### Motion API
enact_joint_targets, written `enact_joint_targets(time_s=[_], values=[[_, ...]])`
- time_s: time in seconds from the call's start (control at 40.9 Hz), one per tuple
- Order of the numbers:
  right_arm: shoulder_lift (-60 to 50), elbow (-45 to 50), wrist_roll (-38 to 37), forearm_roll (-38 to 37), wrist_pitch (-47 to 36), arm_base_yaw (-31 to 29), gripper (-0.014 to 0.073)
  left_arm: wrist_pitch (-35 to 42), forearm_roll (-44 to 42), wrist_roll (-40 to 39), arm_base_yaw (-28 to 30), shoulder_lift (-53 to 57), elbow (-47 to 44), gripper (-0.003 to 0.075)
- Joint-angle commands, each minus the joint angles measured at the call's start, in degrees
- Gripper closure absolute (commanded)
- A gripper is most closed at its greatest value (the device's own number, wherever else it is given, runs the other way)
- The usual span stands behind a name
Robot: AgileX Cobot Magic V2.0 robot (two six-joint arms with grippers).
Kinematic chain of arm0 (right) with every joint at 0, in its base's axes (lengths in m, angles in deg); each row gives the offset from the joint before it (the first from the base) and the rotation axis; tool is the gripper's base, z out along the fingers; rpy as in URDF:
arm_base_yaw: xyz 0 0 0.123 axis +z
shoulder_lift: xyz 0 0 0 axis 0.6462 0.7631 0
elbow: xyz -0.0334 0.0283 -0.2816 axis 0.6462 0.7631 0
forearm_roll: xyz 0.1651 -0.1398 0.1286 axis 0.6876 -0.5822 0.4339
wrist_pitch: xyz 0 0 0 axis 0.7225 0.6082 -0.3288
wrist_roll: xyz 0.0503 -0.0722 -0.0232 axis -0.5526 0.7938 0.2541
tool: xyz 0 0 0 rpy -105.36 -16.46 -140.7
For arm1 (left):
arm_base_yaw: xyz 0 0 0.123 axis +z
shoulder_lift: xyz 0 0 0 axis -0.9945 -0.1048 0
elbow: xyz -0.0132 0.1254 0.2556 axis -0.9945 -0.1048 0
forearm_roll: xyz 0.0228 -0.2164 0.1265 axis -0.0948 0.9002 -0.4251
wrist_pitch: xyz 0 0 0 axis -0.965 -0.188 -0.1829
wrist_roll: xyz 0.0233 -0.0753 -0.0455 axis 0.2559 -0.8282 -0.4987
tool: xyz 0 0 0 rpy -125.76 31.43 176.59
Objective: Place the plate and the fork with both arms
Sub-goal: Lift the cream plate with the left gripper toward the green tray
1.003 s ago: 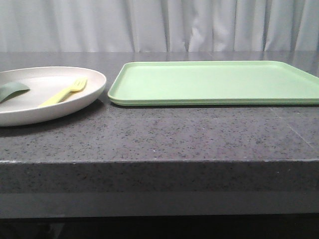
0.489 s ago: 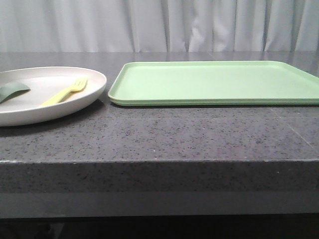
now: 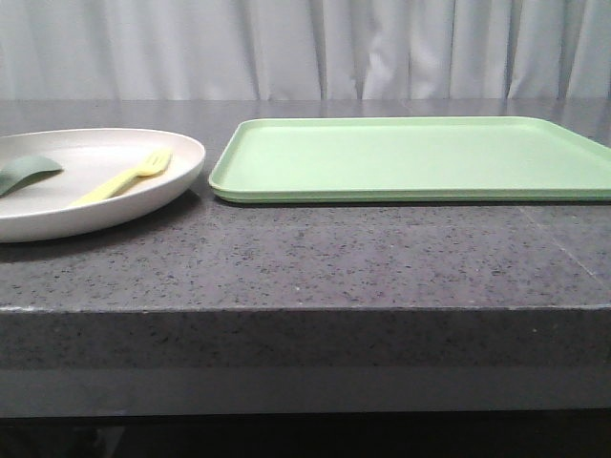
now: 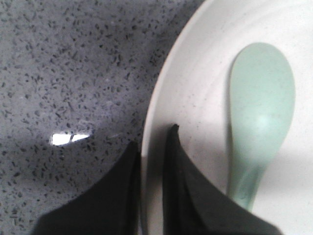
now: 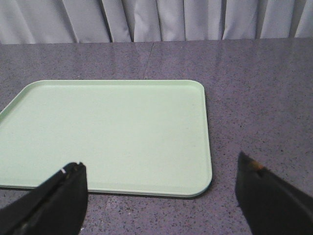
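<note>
- Spanning the near edge of the front view is the dark speckled table (image 3: 315, 267), which carries everything observed.
- Plate (image 3: 143, 196): cream, shallow, resting on the table at the left, partly cut off by the frame; its right rim lies just beside the tray's left edge.
- Fork (image 3: 122, 176): pale yellow, lying inside the plate toward its right side, tines pointing far and right.
- Grey-green spoon (image 3: 27, 173): lying inside the plate, left of the fork and apart from it.
- Left claw (image 4: 150, 161): seen only in the left wrist view. One dark finger sits outside the plate's rim over the table and the other inside the dish, beside the spoon's handle. The fingers are nearly together with the rim between them, clamped on the plate.
- Right claw (image 5: 161, 188): seen only in the right wrist view, fingers spread wide and holding nothing, hovering at the tray's near edge.
- Light-green tray (image 3: 410, 157): rectangular, flat on the table, centre to right.
- Pale curtain (image 3: 305, 48): hanging beyond the table's far edge.
</note>
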Motion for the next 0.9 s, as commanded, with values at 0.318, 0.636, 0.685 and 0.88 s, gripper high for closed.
enact_joint_targets(time_s=[0.318, 0.636, 0.685, 0.88], values=[[0.43, -2.17, 0.34, 0.13, -4.45, 0.29, -0.0040, 1.53, 30.21, 16.48, 11.20, 8.04, 1.07, 0.0738], [0.43, -2.17, 0.34, 0.13, -4.56, 0.29, -0.0040, -2.01, 38.75, 21.67, 6.64, 7.22, 7.37, 0.0738], [0.43, -2.17, 0.34, 0.13, -4.56, 0.29, -0.0040, -1.64, 38.75, 20.26, 4.82, 6.45, 9.24, 0.0738], [0.43, -2.17, 0.34, 0.13, -4.56, 0.29, -0.0040, -1.51, 35.03, 14.10, -5.75, -0.19, 18.75, 0.0738]])
